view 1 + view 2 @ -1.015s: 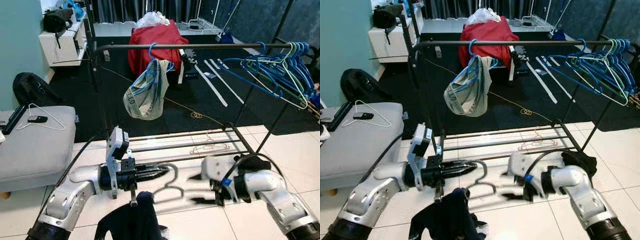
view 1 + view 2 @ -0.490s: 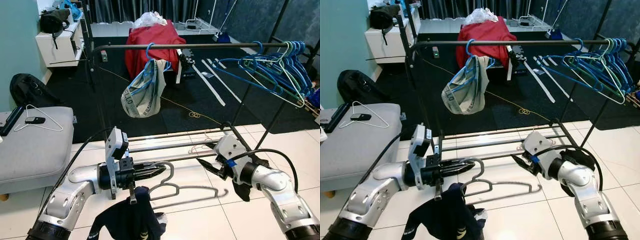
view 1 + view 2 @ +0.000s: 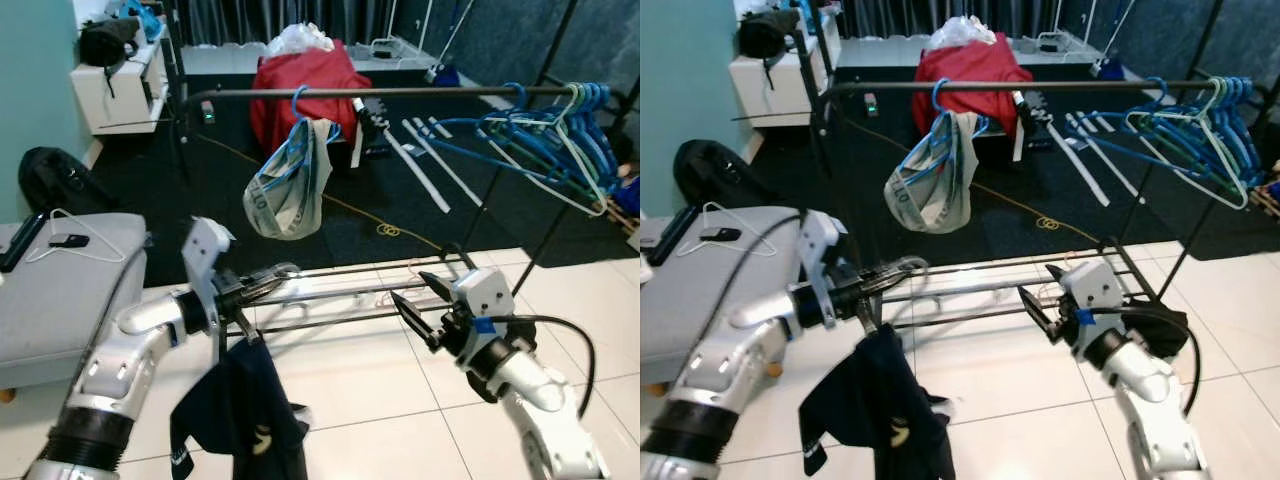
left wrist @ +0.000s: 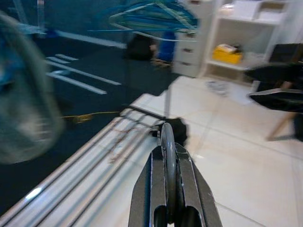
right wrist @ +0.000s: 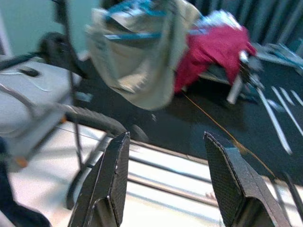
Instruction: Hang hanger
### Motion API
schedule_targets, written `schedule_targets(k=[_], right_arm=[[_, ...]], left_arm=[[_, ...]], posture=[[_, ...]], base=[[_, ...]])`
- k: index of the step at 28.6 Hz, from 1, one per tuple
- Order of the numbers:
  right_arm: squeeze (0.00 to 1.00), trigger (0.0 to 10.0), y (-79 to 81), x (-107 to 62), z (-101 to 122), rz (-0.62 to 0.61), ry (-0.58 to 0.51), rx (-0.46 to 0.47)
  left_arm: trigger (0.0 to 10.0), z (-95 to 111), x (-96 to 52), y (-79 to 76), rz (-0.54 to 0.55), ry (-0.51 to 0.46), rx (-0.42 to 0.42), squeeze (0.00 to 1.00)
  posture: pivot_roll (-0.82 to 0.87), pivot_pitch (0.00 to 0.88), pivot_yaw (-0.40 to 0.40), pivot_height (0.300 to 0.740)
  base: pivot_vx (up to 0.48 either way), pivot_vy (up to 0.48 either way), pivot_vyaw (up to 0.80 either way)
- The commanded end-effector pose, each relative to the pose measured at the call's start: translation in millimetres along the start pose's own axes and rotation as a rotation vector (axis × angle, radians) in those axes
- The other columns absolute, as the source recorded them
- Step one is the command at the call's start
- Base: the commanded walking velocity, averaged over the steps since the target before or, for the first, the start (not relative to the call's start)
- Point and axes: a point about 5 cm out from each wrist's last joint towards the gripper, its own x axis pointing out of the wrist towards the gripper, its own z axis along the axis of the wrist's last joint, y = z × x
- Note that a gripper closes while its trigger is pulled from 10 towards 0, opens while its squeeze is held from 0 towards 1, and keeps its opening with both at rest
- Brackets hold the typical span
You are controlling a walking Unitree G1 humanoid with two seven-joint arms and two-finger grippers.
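My left fingers point(image 4: 173, 189) are clenched flat against either side of the grey hanger point(image 3: 268, 277), pinching its wire near the hook, which curls just beyond their tips. A dark navy garment point(image 3: 240, 415) droops from that hanger straight below my left fingers, its hem close to the white tiled floor point(image 3: 370, 390). My right fingers point(image 5: 166, 175) are released, spread wide with nothing between them, held out level with my left ones and apart from the hanger. Just past both sets of fingertips run the low bars at the foot of the black clothes rack point(image 3: 400, 92), and a thin pink hanger point(image 3: 1052, 291) lies among those bars near my right fingers. Higher up and farther out is the rack's top rail; a blue hanger carrying a pale grey garment point(image 3: 288, 185) hangs from it beyond my left fingers, and a bunch of empty blue hangers point(image 3: 560, 135) crowds the rail end beyond my right fingers. Behind the rail sits something draped in red cloth point(image 3: 305, 85) on the dark carpet. Off to the outer side of my left fingers stands a grey cushioned seat point(image 3: 60, 290) with a white wire hanger point(image 3: 75, 232) lying on it.
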Motion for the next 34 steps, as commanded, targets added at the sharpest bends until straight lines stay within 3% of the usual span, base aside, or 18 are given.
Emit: schedule_targets(k=[1,5,6,8,9,11,12,14,15,16,17,21,22,23,27,28,31,34], right_arm=[[0.00,10.0,-10.9,-6.2,-8.8,-0.112,0.032,0.048],[0.00,10.0,-11.2,-10.9,-13.1,-0.157,0.025,0.050],[0.00,10.0,-1.5,-14.0,-14.0,-0.116,-0.003,0.059],[0.00,10.0,-1.5,-14.0,-14.0,-0.116,-0.003,0.059],[0.00,10.0,15.8,-16.7,-16.8,-0.004,-0.007,0.071],[0.00,10.0,15.8,-16.7,-16.8,-0.004,-0.007,0.071],[0.00,10.0,36.7,-20.9,-31.2,0.156,0.066,0.084],[0.00,10.0,36.7,-20.9,-31.2,0.156,0.066,0.084],[0.00,10.0,51.3,-25.8,-47.5,0.285,0.158,0.093],[0.00,10.0,51.3,-25.8,-47.5,0.285,0.158,0.093],[0.00,10.0,60.6,-28.5,-63.4,0.388,0.245,0.108],[0.00,10.0,65.6,-25.6,-87.0,0.488,0.372,0.035],[0.13,10.0,66.0,-20.6,-93.0,0.502,0.396,-0.004],[0.80,10.0,66.1,-14.9,-95.8,0.500,0.400,-0.021],[0.80,10.0,66.1,-14.9,-95.8,0.500,0.400,-0.021],[1.00,10.0,66.5,-8.7,-95.8,0.499,0.389,-0.018],[1.00,10.0,68.6,-1.9,-93.5,0.518,0.367,-0.011],[1.00,10.0,76.7,1.1,-90.9,0.633,0.357,0.011]], left_arm=[[0.0,6.4,-1.8,5.2,0.016,0.004,0.026,0.00],[0.0,10.8,-2.6,9.3,0.030,0.009,0.047,0.00],[0.0,14.0,-2.9,12.8,0.040,0.011,0.063,0.00],[0.0,14.0,-2.9,12.8,0.040,0.011,0.063,0.00],[0.0,17.5,-2.9,15.4,0.049,0.010,0.074,0.00],[0.0,17.5,-2.9,15.4,0.049,0.010,0.074,0.00],[0.0,22.1,-1.2,13.9,0.024,-0.002,0.084,0.00],[0.0,22.1,-1.2,13.9,0.024,-0.002,0.084,0.00],[0.0,26.0,0.2,9.1,-0.023,-0.020,0.092,0.00],[0.0,26.0,0.2,9.1,-0.023,-0.020,0.092,0.00],[0.0,30.1,1.8,2.5,-0.080,-0.039,0.097,0.00],[0.0,44.3,5.2,-6.4,-0.165,-0.091,0.092,0.00],[0.0,52.2,6.2,-9.2,-0.204,-0.111,0.094,0.00],[0.0,59.3,6.7,-11.6,-0.242,-0.126,0.097,0.00],[0.0,59.3,6.7,-11.6,-0.242,-0.126,0.097,0.00],[0.0,63.4,5.9,-13.7,-0.284,-0.130,0.100,0.00],[0.0,64.3,2.5,-17.1,-0.345,-0.116,0.100,0.00],[0.0,68.4,-0.4,-24.4,-0.412,-0.107,0.098,0.00]], posture=[[-0.12,0.102,-0.034,0.740],[-0.11,0.096,-0.037,0.740],[-0.11,0.093,-0.037,0.740],[-0.11,0.093,-0.037,0.740],[-0.11,0.092,-0.037,0.740],[-0.11,0.092,-0.037,0.740],[-0.11,0.091,-0.033,0.740],[-0.11,0.091,-0.033,0.740],[-0.11,0.091,-0.030,0.740],[-0.11,0.091,-0.030,0.740],[-0.11,0.096,-0.027,0.740],[-0.11,0.101,-0.027,0.740],[-0.10,0.104,-0.026,0.740],[-0.10,0.105,-0.027,0.740],[-0.10,0.105,-0.027,0.740],[-0.09,0.108,-0.027,0.740],[-0.08,0.112,-0.025,0.740],[-0.08,0.116,-0.025,0.740]], base=[[0.000,0.000,0.00],[0.000,0.000,0.00],[0.000,0.000,0.00],[0.000,0.000,0.00],[0.000,0.000,0.00],[0.000,0.000,0.00],[0.000,0.000,0.00],[0.000,0.000,0.00],[0.000,0.000,0.00],[0.000,0.000,0.00],[0.000,0.000,0.00],[0.000,0.000,0.00],[0.000,0.000,0.00],[0.000,0.000,0.00],[0.000,0.000,0.00],[0.000,0.000,0.00],[0.000,0.000,0.00],[0.000,0.000,0.00]])
